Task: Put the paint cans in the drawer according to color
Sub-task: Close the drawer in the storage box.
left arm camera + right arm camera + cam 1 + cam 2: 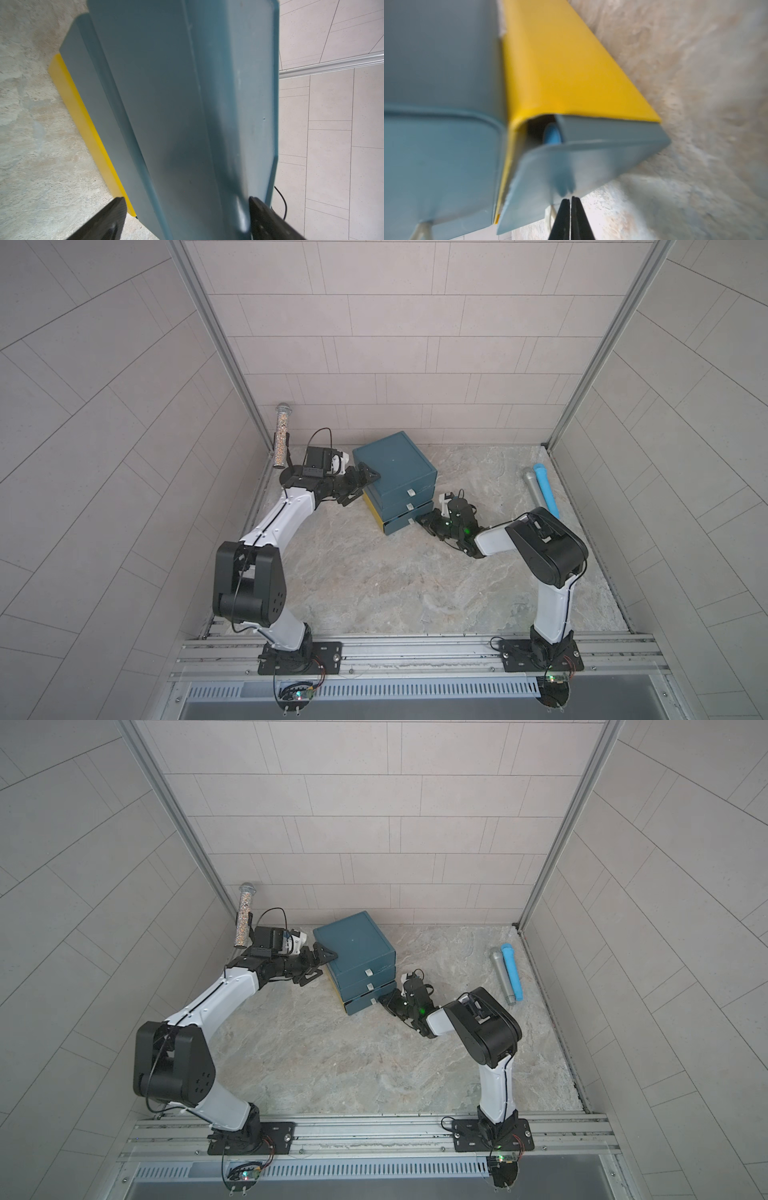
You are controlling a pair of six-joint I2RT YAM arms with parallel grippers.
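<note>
The mottled grey-beige stone-patterned counter [374, 580] fills the lower middle of both top views, walled by pale tiled panels. On it, just above frame centre, stands the dark teal box-shaped drawer cabinet with a yellow shell [395, 472] [355, 952], three drawers stacked. The bottom teal drawer [401, 523] [591, 155] sticks out slightly beyond the two above it.

The left arm reaches in from the lower left; its black left end effector [359, 485] [187, 216] has its jaws spread wide astride the cabinet's rear corner, one finger [268, 216] against the teal wall, the other beside the yellow edge.

The right arm comes from the lower right; its black right end effector [424, 520] [570, 207] sits at the bottom drawer's front, jaws pinched almost together with only a sliver between them, at the drawer's small white pull tab, which is blurred.

Near the right edge lie a grey microphone and a light-blue microphone [544, 489], touching side by side. A glittery silver microphone [282, 435] leans in the upper-left corner.

Through the drawer's gap, in the right wrist view, a blue-lidded paint can [552, 134] shows inside the bottom drawer.
</note>
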